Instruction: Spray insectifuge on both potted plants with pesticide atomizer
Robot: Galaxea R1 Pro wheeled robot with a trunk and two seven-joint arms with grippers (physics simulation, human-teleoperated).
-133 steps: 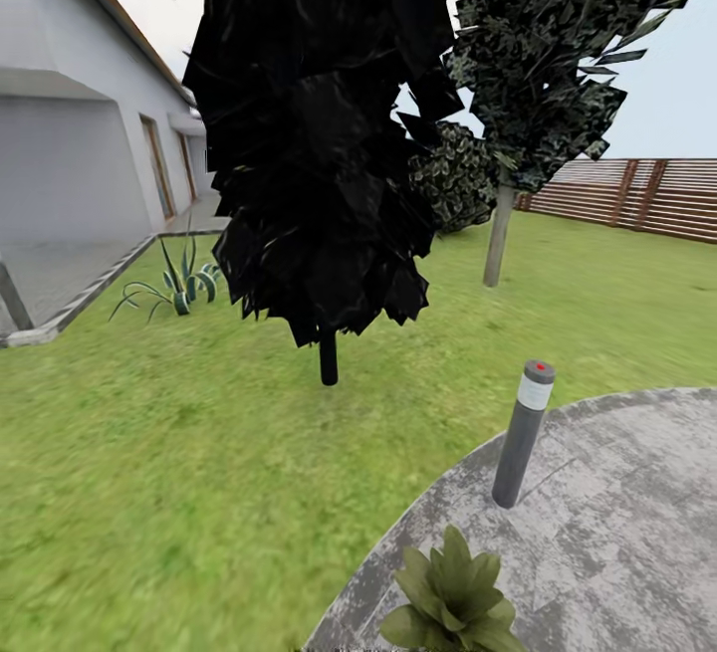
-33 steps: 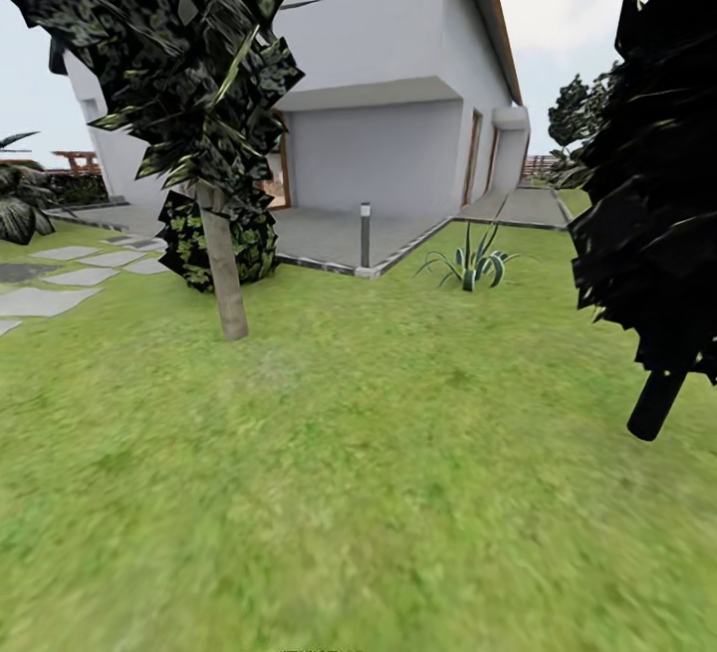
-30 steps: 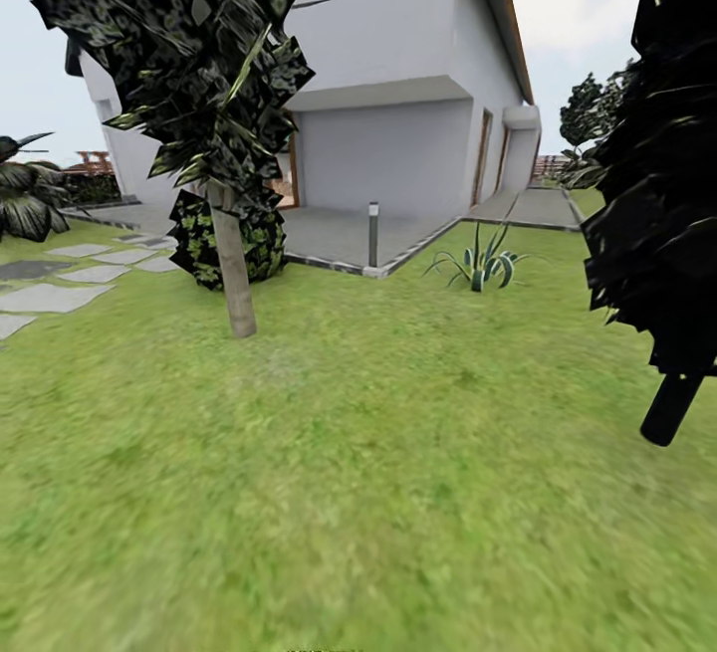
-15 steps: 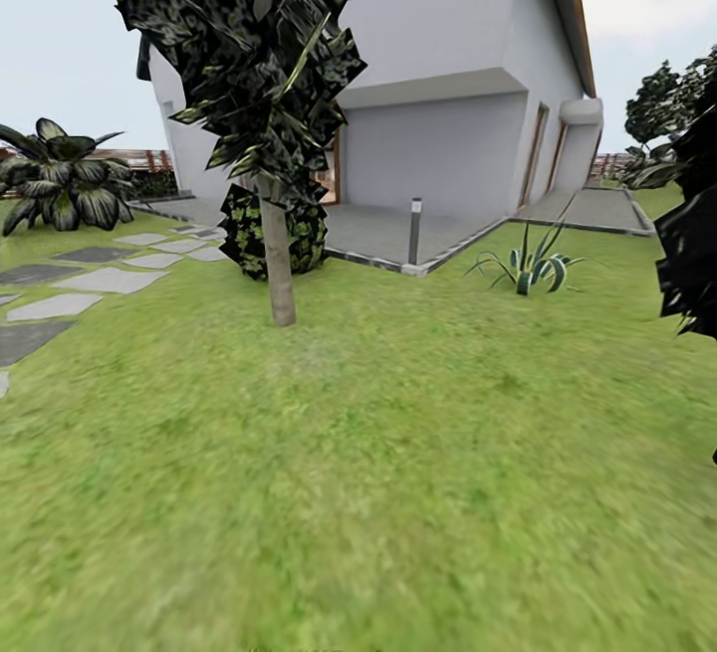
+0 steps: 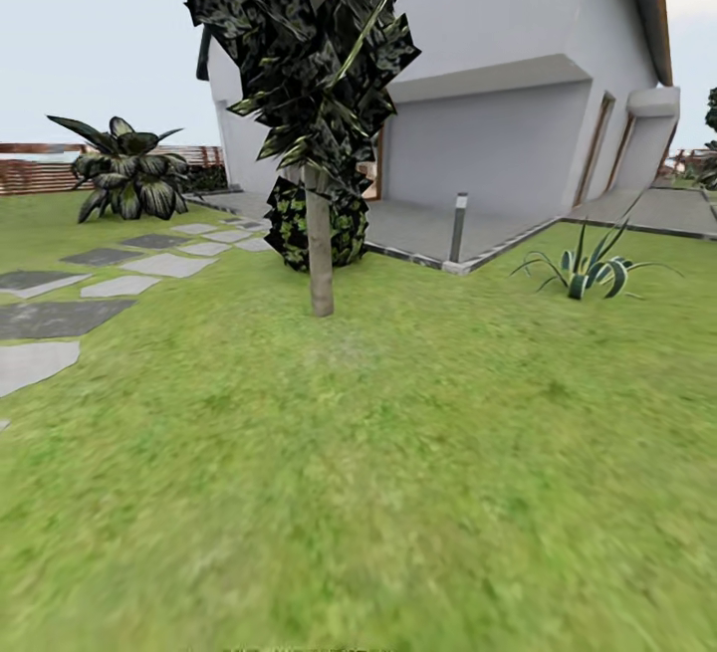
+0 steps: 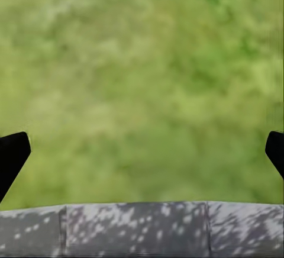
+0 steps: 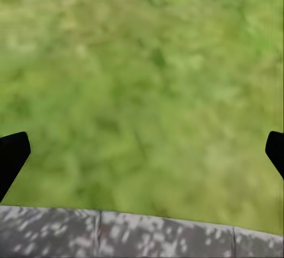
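Note:
The pesticide atomizer and the potted plants are out of view. In the head view the garden lawn (image 5: 398,453) stretches ahead of me to a grey house (image 5: 498,65). My left gripper (image 6: 144,151) hangs open over blurred grass, its dark fingertips (image 6: 13,154) far apart at the frame's edges, with nothing between them. My right gripper (image 7: 142,151) is open in the same way over grass, with a fingertip (image 7: 12,151) at each side. A strip of speckled grey stone (image 6: 142,228) lies beneath each gripper.
A thin-trunked tree (image 5: 320,264) stands ahead, with a dark bush (image 5: 351,229) behind it. Stepping stones (image 5: 60,319) run along the left toward a palm (image 5: 129,179) and a brown fence (image 5: 40,174). A bollard lamp (image 5: 459,227) and a spiky plant (image 5: 588,274) edge the paved terrace.
The camera has swung left: the stone patio, its lamp and a leafy plant left the view, then the black tree slid out at right. Stepping stones and palm came in at left.

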